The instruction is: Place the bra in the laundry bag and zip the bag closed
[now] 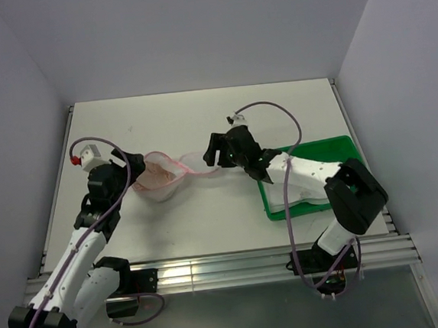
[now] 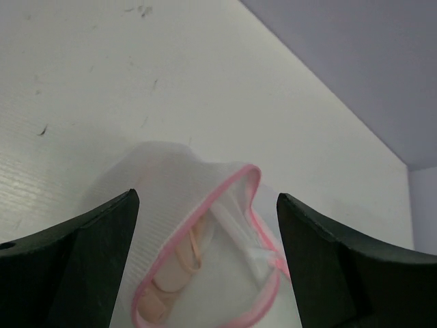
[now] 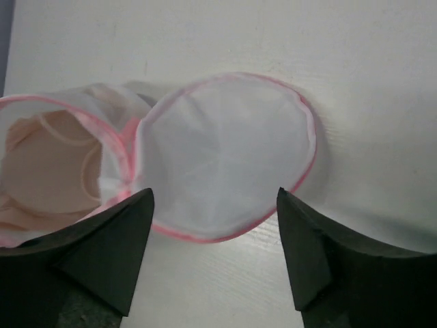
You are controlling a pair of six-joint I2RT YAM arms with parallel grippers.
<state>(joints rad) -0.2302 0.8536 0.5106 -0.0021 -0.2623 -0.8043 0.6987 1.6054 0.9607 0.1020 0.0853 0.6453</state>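
The laundry bag [image 1: 179,166] lies open on the table, its two white mesh halves edged in pink. The bra [image 1: 157,175] sits inside the left half; its peach cups and strap show in the left wrist view [image 2: 167,273] and the right wrist view [image 3: 48,164]. The right half [image 3: 225,154] lies empty and open-side up. My left gripper [image 1: 137,170] is open at the bag's left edge, its jaws in the air above the bag [image 2: 225,225]. My right gripper [image 1: 213,154] is open and empty just right of the empty half, not touching it.
A green rectangular tray [image 1: 333,148] with something white in it lies at the right, under my right arm. Walls close off the table at the back and both sides.
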